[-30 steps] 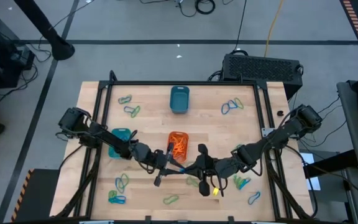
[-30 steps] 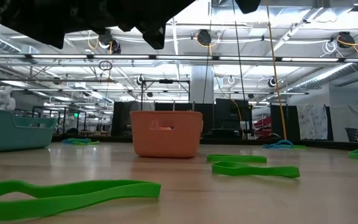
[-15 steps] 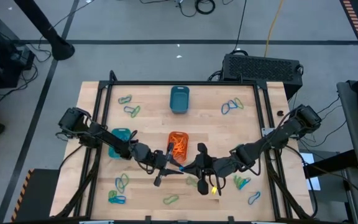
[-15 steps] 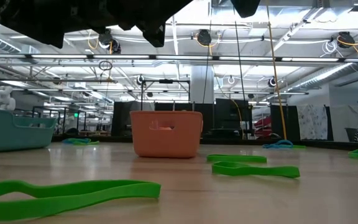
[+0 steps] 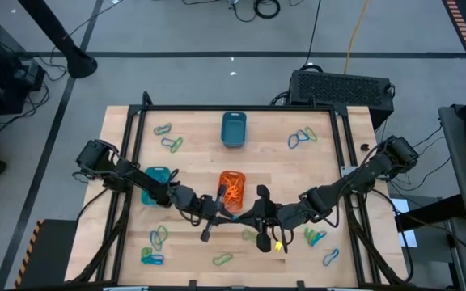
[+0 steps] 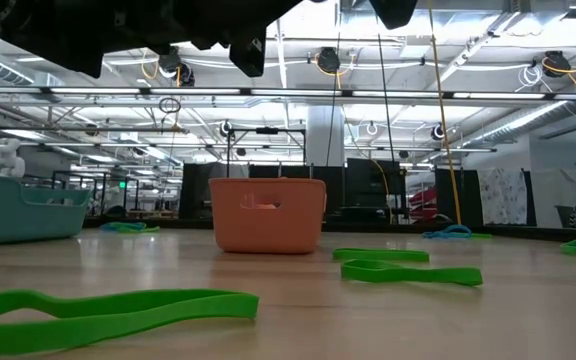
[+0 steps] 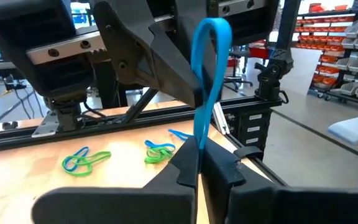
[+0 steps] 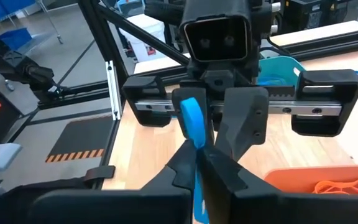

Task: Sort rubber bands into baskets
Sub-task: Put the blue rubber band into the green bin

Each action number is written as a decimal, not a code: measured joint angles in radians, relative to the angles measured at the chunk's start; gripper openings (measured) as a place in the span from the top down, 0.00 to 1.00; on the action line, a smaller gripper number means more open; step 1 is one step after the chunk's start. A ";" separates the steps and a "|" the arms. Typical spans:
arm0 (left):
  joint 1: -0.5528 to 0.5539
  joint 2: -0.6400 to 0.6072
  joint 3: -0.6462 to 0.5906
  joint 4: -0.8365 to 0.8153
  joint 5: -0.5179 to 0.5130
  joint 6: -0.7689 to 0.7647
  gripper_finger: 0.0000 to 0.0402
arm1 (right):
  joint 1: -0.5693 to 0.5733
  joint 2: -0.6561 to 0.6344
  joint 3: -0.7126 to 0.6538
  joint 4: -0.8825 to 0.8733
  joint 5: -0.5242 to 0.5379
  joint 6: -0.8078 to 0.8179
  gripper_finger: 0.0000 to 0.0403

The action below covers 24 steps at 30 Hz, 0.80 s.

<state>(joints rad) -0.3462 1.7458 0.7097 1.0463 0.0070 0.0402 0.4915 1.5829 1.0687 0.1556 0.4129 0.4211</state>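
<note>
Left wrist view shows the left gripper [image 7: 199,163] now pinched shut on a blue rubber band [image 7: 208,74], where a second ago its jaws stood about a quarter open; the right gripper [image 8: 199,167] also clamps the same blue rubber band [image 8: 191,121], its fingers barely parted. Both meet in mid-air near the table's front centre, left gripper [image 5: 226,212] facing right gripper [image 5: 247,217], just in front of the orange basket [image 5: 231,187], which already holds orange bands. This looks like a hand-over; the left arm has just taken its grip, so the right should let go next. The turquoise basket [image 5: 155,185] lies near the left arm, a likely destination.
</note>
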 joint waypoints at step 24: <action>-0.001 -0.580 -0.001 -1.415 -0.291 -0.506 1.00 | 0.008 -0.016 0.000 -0.230 0.002 -0.188 0.47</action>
<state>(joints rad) -0.3470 1.1655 0.7090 -0.3689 -0.2836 -0.4658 0.4995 1.5669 1.0687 -0.0740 0.4149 0.2328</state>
